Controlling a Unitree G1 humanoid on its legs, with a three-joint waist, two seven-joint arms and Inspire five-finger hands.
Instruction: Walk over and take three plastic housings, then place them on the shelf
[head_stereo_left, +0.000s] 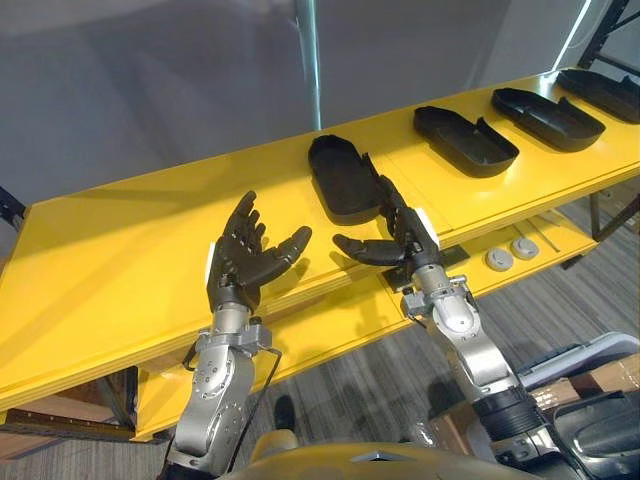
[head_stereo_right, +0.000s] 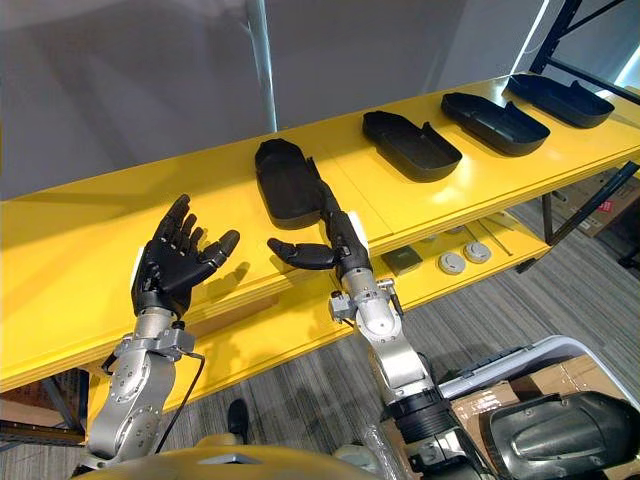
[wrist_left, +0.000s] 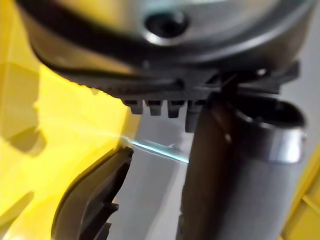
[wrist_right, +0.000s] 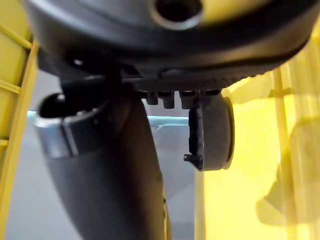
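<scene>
Left eye view: on the yellow tabletop (head_stereo_left: 120, 260), hollow side up in a row, lie the nearest black plastic tray-shaped housing (head_stereo_left: 340, 178), a second housing (head_stereo_left: 465, 140), a third housing (head_stereo_left: 548, 118) and a fourth housing (head_stereo_left: 605, 95).

The left hand (head_stereo_left: 240, 262) hovers palm inward with its fingers spread, holding nothing.

The right hand (head_stereo_left: 400, 235), fingers straight and thumb out, reaches forward. Whether it touches the nearest housing's rim is unclear.

Right eye view: two grey round discs (head_stereo_right: 452, 263) sit on the lower yellow shelf (head_stereo_right: 300, 325).

Left wrist view: the nearest housing's ribbed edge (wrist_left: 95, 200) shows past the thumb.

Right wrist view: the housing's rounded end (wrist_right: 212, 132) shows beyond the fingers.
</scene>
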